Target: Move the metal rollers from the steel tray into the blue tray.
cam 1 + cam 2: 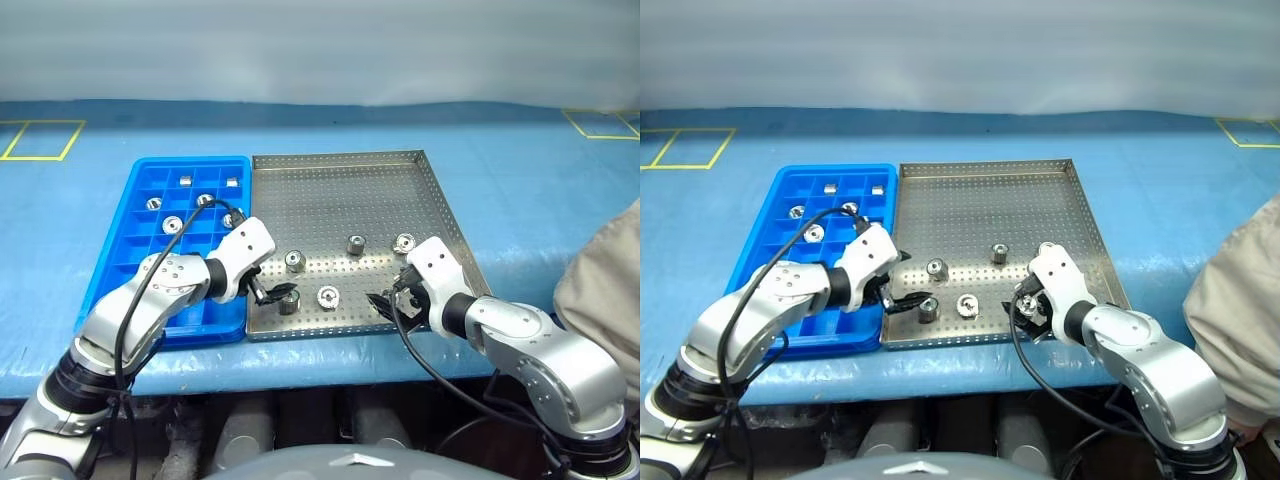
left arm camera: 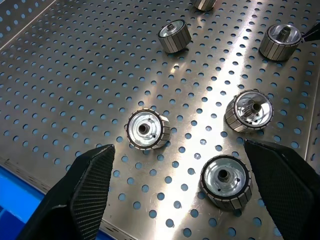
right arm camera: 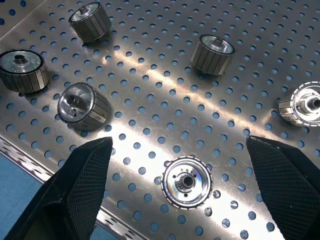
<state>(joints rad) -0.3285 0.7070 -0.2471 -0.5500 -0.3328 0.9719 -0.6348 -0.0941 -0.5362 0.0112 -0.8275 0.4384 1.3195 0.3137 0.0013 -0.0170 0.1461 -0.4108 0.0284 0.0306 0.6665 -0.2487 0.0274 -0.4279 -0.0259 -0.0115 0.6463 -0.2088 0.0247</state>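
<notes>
Lying side by side on the blue bench (image 1: 520,190), the blue tray (image 1: 140,200) sits at 9 o'clock of the steel tray (image 1: 340,190), their long edges touching. Six rollers (image 1: 355,244) rest on the perforated steel floor, all toward its near half: one (image 1: 294,260) left of centre, one at the middle, one (image 1: 404,242) at 3 o'clock of that, one (image 1: 327,297) near the front rim, one at the front left, and one at the front right. The left gripper (image 1: 272,293) hangs low over the front left corner of the steel tray with its fingers (image 2: 90,185) spread wide and nothing between them; the front left roller lies just at 3 o'clock of its tips. In the left wrist view two rollers (image 2: 147,129) lie on the floor between the spread fingers, untouched. The right gripper (image 1: 386,300) hovers over the front right part of the steel tray, its fingers (image 3: 85,180) likewise wide apart and empty, with one roller (image 3: 187,182) lying flat between them in the right wrist view. Six more rollers (image 1: 172,225) already sit in compartments in the far half of the blue tray. A person's sleeve (image 1: 610,290) shows at 3 o'clock, at the bench's edge.
</notes>
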